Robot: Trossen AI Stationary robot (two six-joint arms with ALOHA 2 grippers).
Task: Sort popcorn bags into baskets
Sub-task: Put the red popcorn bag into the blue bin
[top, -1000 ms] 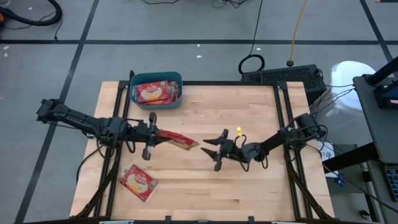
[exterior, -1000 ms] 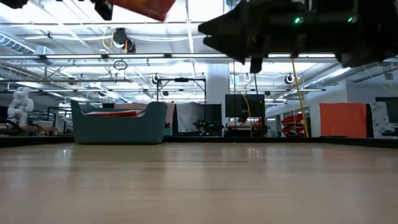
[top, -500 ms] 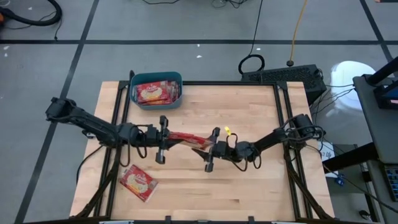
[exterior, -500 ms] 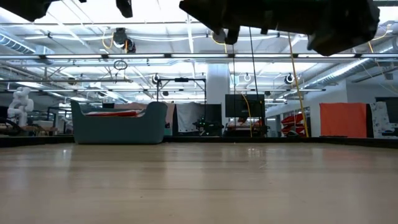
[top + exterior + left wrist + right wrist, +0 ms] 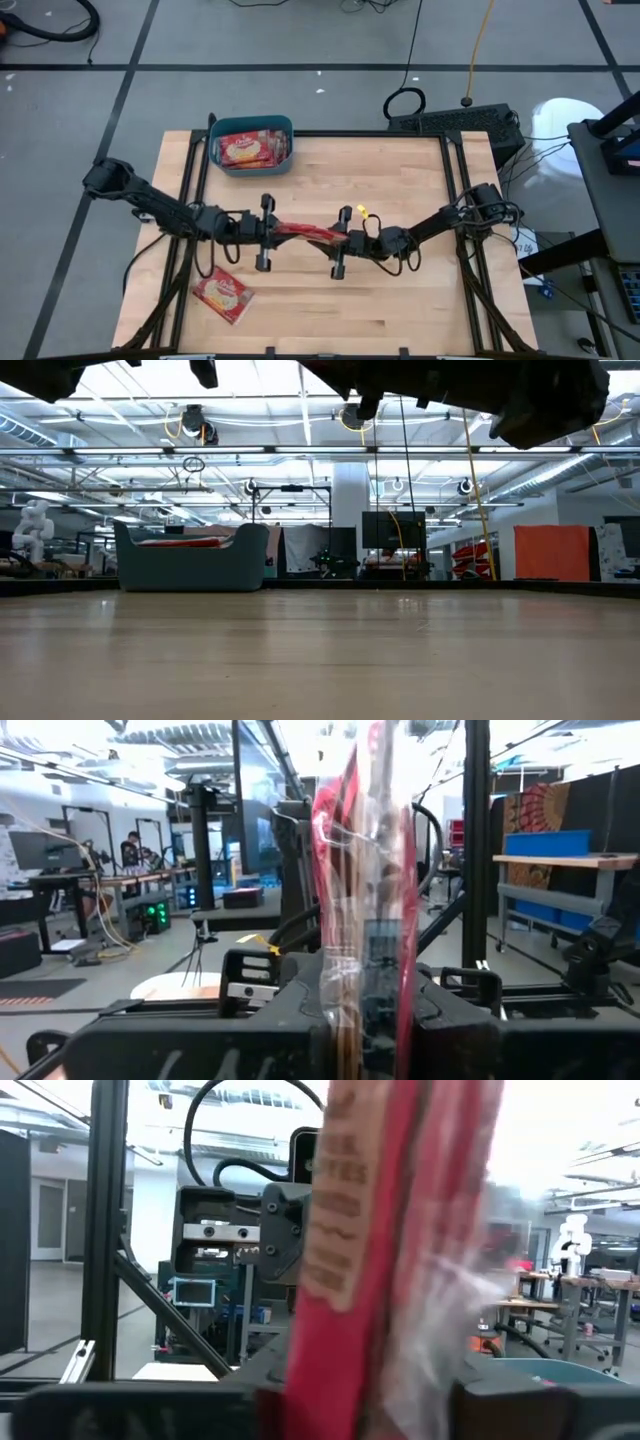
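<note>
- Popcorn bags, seen from the high view: one red bag (image 5: 305, 232) hangs above the middle of the counter (image 5: 420, 300), stretched between the two arms. The left gripper (image 5: 264, 232) is clamped on one end of it. The right gripper (image 5: 341, 243) sits at the other end with the bag between its fingers; whether it has closed on the bag I cannot tell. Another bag (image 5: 222, 295) lies flat near the counter's front left edge, and several more fill the teal basket (image 5: 250, 146) at the back left.
- Low view: the basket (image 5: 190, 556) stands far across the counter with red bags showing above its rim. Both arms are dark shapes along the upper edge; the held bag cannot be made out.
- Left wrist view: the bag (image 5: 362, 880) stands edge-on between this gripper's fingers, firmly pinched.
- Right wrist view: the bag (image 5: 385, 1230) fills the middle, edge-on, between this gripper's fingers.
- Risk, as I judge it: this looks like a hand-over. If the left gripper lets go before the right one grips, the bag drops; if both pull, the thin wrapper could tear.
</note>
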